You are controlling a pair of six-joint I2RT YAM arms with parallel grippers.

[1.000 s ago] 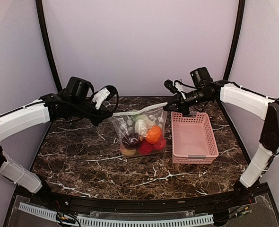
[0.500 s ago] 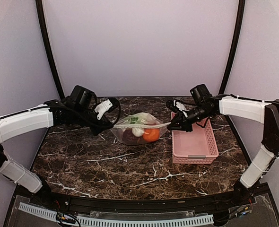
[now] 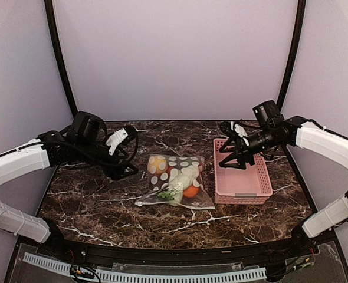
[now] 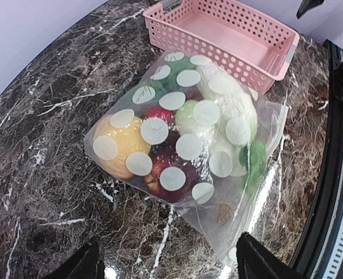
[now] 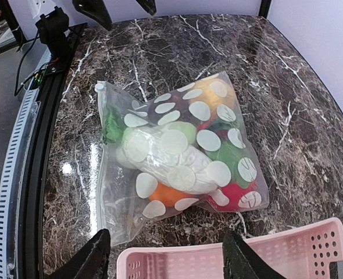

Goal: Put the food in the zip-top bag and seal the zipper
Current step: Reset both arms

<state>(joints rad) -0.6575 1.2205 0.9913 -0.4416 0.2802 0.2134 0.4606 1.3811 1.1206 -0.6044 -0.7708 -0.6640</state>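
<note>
On the dark marbled worktop [image 3: 91, 200], between my two arms, the dotted clear bag [image 3: 175, 184] lies flat on its side, just to the left of the pink basket [image 3: 243, 172] and not touching it as far as I can see. The food is all inside the bag: a yellow fruit [image 4: 120, 146] at the far left corner, a long white radish [image 5: 172, 165] across the middle, an orange [image 3: 190, 191] beside it, a red piece [image 5: 239, 195] next to the basket, and green leaves toward the near edge. The zipper strip [image 5: 98, 145] runs along the bag's near edge, facing my bases; I cannot tell whether it is pressed closed.

My left hand [image 3: 120, 168] hangs left of the bag, apart from it, fingers spread wide and holding nothing. My right hand [image 3: 232, 162] hangs over the basket's left rim, also released, its fingers wide apart and empty. From both wrists I look down on the bag beyond my fingertips.
</note>
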